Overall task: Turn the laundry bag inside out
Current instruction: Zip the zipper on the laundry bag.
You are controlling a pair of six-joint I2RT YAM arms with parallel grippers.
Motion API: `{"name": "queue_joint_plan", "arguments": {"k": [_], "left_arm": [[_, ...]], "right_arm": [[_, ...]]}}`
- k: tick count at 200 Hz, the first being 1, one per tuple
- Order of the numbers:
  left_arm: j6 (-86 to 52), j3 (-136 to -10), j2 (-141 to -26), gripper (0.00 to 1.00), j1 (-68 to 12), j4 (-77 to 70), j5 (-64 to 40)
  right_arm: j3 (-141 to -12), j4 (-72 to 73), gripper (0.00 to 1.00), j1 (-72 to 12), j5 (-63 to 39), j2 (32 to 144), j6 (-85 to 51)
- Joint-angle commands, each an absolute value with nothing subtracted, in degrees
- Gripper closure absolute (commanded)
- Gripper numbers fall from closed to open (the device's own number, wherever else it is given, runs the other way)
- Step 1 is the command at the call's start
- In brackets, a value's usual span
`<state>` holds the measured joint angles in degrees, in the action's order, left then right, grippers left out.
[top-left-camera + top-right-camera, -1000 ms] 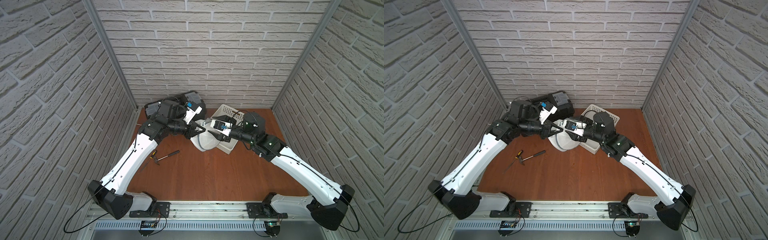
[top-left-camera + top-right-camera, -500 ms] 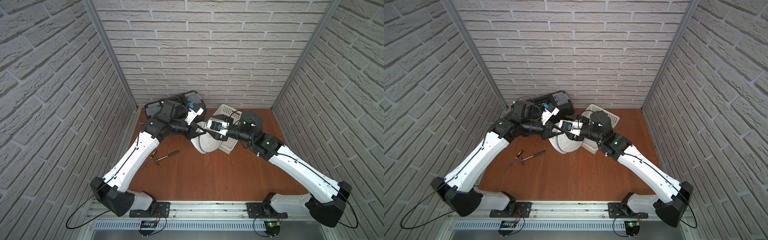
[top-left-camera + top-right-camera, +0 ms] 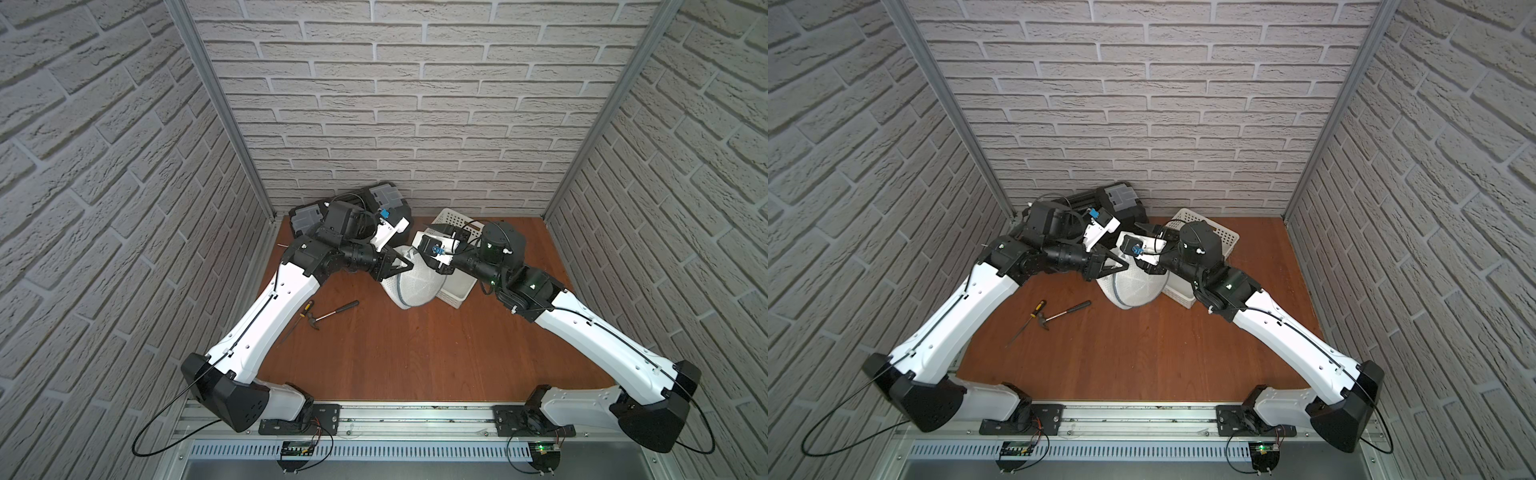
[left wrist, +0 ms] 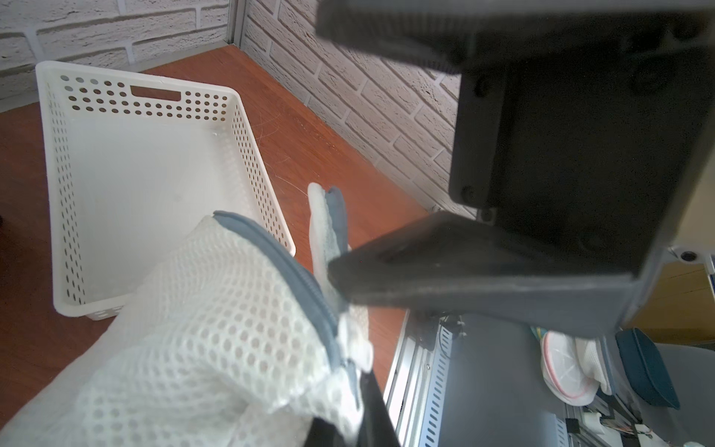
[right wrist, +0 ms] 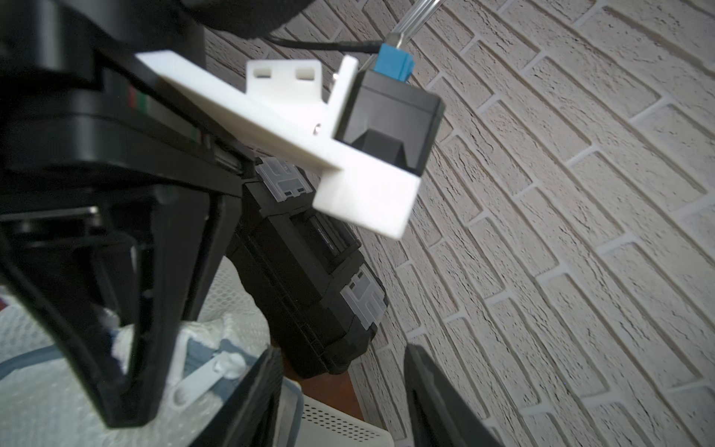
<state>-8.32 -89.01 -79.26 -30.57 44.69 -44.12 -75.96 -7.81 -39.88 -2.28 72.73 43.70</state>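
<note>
The left gripper [image 3: 410, 266] pinches the grey-trimmed rim of the mesh laundry bag [image 3: 409, 289], holding its mouth up just beside the perforated white basket [image 3: 457, 293]. The right gripper [image 5: 340, 394] is spread and empty near that rim, likely to take the opposite edge. The bag does not look inverted yet.

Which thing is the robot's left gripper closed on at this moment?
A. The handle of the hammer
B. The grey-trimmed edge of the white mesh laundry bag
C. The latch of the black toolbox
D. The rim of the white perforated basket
B: in the left wrist view the left gripper has its jaws shut on the grey-trimmed mesh edge of the laundry bag.
</note>
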Motion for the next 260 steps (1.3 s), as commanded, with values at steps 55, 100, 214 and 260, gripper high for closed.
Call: {"name": "queue_joint_plan", "arguments": {"k": [55,100,214,260], "left_arm": [[-1.6,-96.6,-81.4,1.00,-31.9,52.9,-36.1],[7.4,-114.6,-91.8,1.00,-39.2,78.5,-9.5],[3.8,-124.0,-94.4,1.00,-42.6,84.5,-9.7],[2.0,-123.6,-93.3,1.00,-41.3,81.2,-15.8]], "right_arm": [[-70.9,-10.9,0.44,-40.2,-7.5,66.4,40.7],[-66.4,-11.4,0.42,-40.2,-1.2,65.2,37.7],[-55.1,9.9,0.41,-43.6,-5.1,67.1,22.3],[-55.0,14.3,0.41,-44.0,-3.4,68.0,23.6]]}}
